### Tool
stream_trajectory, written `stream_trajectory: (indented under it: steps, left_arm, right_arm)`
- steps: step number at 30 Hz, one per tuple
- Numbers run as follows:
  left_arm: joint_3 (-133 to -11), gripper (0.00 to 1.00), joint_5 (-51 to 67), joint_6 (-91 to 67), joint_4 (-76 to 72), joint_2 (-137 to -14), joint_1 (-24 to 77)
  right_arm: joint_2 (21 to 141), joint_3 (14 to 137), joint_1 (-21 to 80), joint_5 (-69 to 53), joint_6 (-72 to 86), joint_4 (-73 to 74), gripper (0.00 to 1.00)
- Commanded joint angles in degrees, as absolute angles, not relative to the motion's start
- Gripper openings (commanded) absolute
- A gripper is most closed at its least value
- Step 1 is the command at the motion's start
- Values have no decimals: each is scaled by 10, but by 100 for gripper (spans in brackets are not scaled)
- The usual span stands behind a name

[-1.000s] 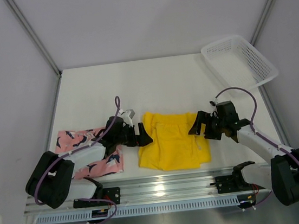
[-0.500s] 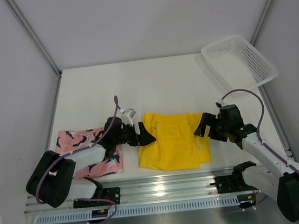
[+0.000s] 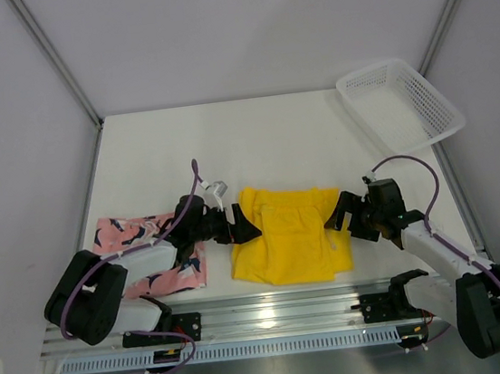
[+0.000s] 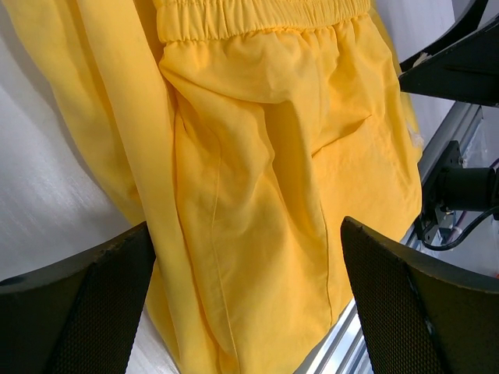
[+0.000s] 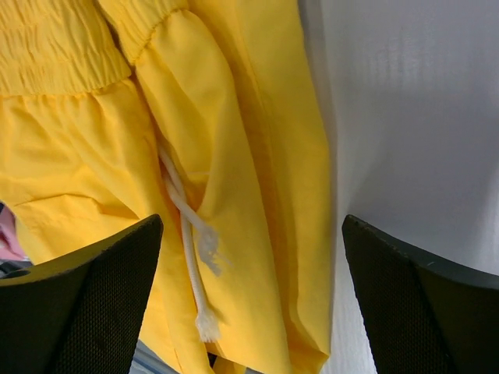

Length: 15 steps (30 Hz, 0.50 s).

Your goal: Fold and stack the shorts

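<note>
Flanks the yellow shorts [image 3: 285,235] by the worktop's [image 3: 253,141] near edge, left end effector [image 3: 247,226] and right end effector [image 3: 335,218] both gaping, equally close.

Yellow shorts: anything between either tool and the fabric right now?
Nothing visible. The left tool and right tool sit open at opposite side edges of the plain yellow fabric shorts; each wrist view shows fabric and bare table ahead. The pink leaf-print shorts lie off to the left.
</note>
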<state>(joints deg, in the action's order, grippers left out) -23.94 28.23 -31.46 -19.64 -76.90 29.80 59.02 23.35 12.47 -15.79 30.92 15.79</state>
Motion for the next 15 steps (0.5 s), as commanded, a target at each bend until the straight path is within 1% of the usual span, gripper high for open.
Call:
stream_trajectory:
  steps: [1, 5, 8, 9, 14, 15]
  left_arm:
    - [-236, 99, 303, -304, -233, -779, 294]
    - [-235, 99, 308, -307, -242, -790, 294]
    - [-236, 99, 313, -308, -249, -799, 293]
    - [-234, 98, 315, -307, -250, -802, 293]
    - [-234, 97, 320, -313, -265, -816, 293]
    - [-233, 96, 323, -317, -270, -819, 294]
  right_arm:
    - [600, 214, 120, -203, 321, 118, 99]
    - [620, 219, 120, -215, 316, 106, 99]
    - [628, 215, 121, -230, 316, 98, 94]
    - [628, 215, 121, -233, 316, 98, 90]
    - [618, 212, 124, -241, 313, 96, 86]
    - [616, 210, 125, -242, 314, 94, 84]
